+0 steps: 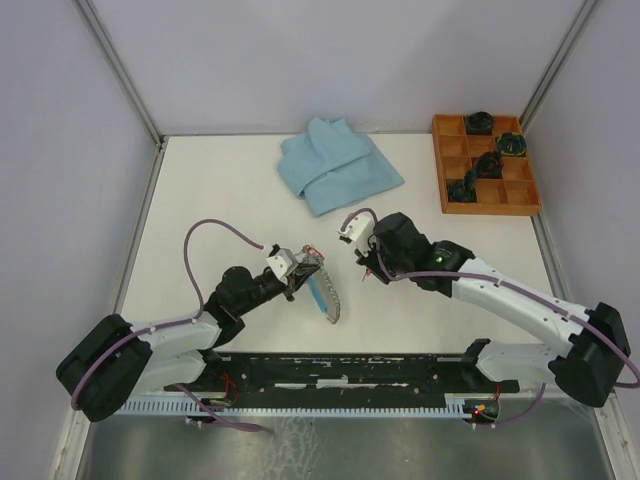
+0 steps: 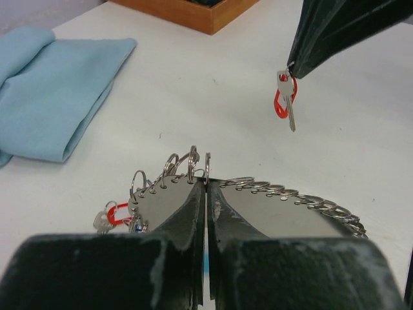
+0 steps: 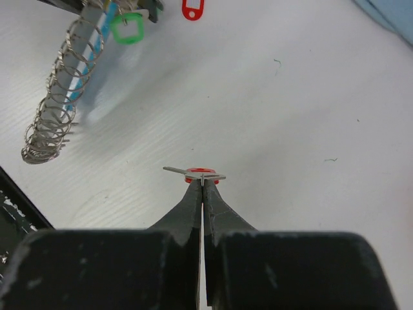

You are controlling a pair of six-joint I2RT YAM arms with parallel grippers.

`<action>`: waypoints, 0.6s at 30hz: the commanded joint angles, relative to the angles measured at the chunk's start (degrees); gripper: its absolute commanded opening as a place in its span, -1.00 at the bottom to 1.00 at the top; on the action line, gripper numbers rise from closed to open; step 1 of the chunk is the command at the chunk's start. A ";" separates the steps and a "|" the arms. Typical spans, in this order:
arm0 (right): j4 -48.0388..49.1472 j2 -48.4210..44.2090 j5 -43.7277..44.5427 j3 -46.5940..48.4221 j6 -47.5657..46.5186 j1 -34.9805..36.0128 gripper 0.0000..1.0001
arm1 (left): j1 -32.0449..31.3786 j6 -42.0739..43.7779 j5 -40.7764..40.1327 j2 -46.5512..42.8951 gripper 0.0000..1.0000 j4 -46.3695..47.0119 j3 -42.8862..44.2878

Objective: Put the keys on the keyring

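Keyring (image 1: 327, 293) silver coil (blue strip); key (image 2: 290, 113) silver, red tag (image 2: 281, 103); cloth (image 1: 335, 165) light blue.

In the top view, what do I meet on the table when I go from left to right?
left gripper → keyring it holds → right gripper pinching a red-tagged key → wooden tray. The blue cloth overlaps, so it is omitted.
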 commanded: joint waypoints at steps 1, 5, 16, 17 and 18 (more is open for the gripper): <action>-0.56 -5.86 -3.28 -0.29 -4.25 -0.18 -0.98 | 2.41 5.91 15.81 2.62 -0.95 11.13 3.67; 1.20 -10.31 -4.87 -1.65 -6.30 -0.17 -0.98 | 3.30 9.37 21.39 4.69 -0.95 10.43 4.91; 7.71 -13.74 -2.62 -5.40 -9.96 -0.17 -0.99 | 5.86 8.84 24.68 9.13 -0.95 7.69 8.13; 6.89 -13.03 -3.24 -5.14 -9.04 -0.17 -0.99 | 5.87 8.16 24.91 9.29 -0.95 8.07 8.08; 6.47 -12.40 -3.94 -4.87 -7.95 -0.17 -0.99 | 5.91 7.85 24.99 9.55 -0.95 8.23 7.94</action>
